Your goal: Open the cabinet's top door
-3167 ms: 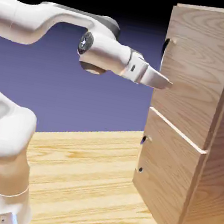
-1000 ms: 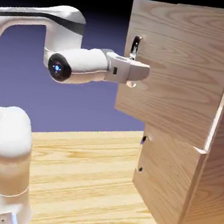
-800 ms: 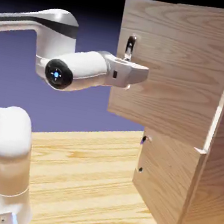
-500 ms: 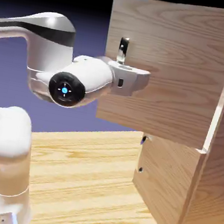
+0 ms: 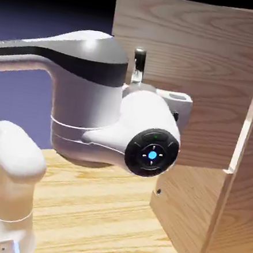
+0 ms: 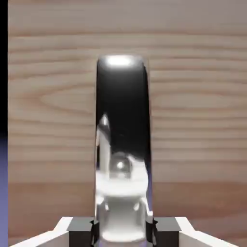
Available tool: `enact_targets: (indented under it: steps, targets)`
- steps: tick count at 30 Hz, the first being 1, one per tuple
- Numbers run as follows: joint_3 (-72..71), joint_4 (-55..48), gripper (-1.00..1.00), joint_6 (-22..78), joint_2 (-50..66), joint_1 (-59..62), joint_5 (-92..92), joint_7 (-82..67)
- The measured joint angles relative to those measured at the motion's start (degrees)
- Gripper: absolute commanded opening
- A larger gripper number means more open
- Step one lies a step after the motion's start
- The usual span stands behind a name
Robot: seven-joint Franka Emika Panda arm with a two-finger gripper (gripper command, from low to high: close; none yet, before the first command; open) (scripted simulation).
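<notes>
The top door (image 5: 196, 77) stands swung wide out from the cabinet (image 5: 240, 190), its face toward the exterior camera. Its shiny upright handle (image 6: 121, 144) sits clamped between the fingers of the pincer (image 6: 122, 230), which is closed tight on it. The cabinet stands on the wooden tabletop (image 5: 94, 222).

The white arm (image 5: 90, 111) fills the frame's centre-left; its gripper (image 6: 123, 231) is clamped tight, fingertips (image 6: 79, 230) at the hand view's bottom edge.
</notes>
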State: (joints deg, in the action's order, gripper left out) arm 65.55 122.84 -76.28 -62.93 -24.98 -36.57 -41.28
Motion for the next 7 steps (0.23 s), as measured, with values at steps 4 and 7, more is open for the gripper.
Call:
enact_targets:
  steps: [4,7]
  targets:
    - [4.87,-8.31,-1.00,6.81,-0.09,-8.13,2.19,1.39]
    - [6.75,-12.01,1.00,9.62,-0.38,-11.72,2.99,2.17]
